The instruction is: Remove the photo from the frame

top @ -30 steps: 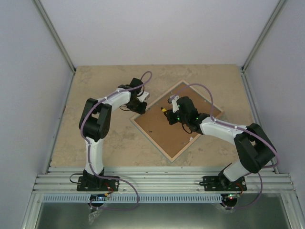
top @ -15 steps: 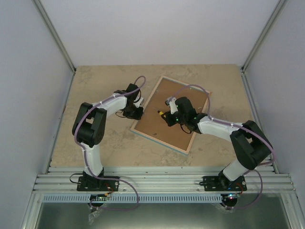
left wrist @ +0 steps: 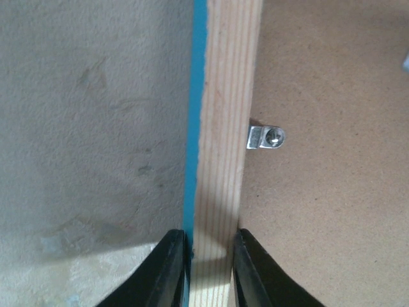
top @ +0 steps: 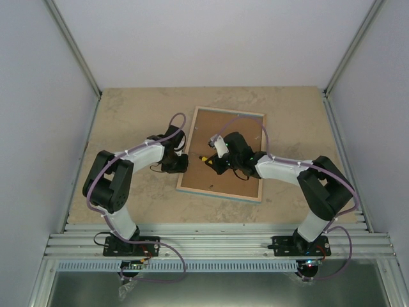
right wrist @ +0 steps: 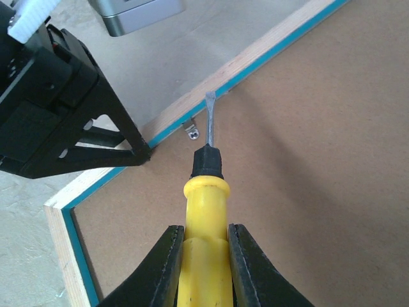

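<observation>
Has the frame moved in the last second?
Yes. The frame has turned counterclockwise in the top view, from diamond-wise to nearly square with the table and its near edge.

Qty: 1 frame [top: 246, 131], 1 screwdriver [right wrist: 203, 192], 1 metal clip [left wrist: 266, 137] clearly vis.

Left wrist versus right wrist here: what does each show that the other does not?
Left wrist only: how the left pincer straddles the wood rim of the frame, one finger each side. Right wrist only: the right pincer gripping a yellow-handled screwdriver, blade tip by the rim, and a frame corner. Both: the rim, turquoise edge, brown back, a metal tab and table.
</observation>
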`<state>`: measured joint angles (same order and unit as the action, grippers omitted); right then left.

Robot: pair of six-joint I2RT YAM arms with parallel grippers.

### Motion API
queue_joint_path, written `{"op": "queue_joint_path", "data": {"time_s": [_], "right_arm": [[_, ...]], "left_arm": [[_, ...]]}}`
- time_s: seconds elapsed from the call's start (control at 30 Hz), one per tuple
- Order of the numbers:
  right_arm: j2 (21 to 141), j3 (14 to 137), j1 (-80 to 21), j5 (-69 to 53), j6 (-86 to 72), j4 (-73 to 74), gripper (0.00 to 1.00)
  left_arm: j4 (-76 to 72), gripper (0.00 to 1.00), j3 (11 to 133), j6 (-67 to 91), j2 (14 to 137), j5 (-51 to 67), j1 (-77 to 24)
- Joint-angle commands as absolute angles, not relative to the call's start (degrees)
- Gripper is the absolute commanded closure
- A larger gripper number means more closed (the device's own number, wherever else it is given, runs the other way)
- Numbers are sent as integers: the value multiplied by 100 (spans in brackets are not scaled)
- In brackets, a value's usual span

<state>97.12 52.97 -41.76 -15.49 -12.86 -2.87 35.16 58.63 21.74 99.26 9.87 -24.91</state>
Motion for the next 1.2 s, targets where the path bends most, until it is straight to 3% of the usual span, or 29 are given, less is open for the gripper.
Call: {"op": "queue_joint_path", "data": {"time_s": [0.0,0.13,0.33,0.47,0.77,1.17], "right_arm": [[9896,5500,-4265,-1678,-1087,-291,99],[9978,5561,-4329,-1697,-1056,-256,99],[10120,5656,-4393,-1700,-1010,-193,99],[10216,5722,-4412,-1714,-975,-121,100],[10244,5861,-4431,-1771,-929,260,100],[10390,6064,-4478,-1875,-830,592,99]], "left_arm": [[3935,72,6000,2289,9883,752,-2508],[4175,64,6349,2042,10074,636,-2496],[4149,64,6499,1852,10425,603,-2479],[4032,70,6416,1824,10464,718,-2477],[3929,92,6287,1783,10499,747,-2478],[3945,98,6278,1821,10494,639,-2452]]}}
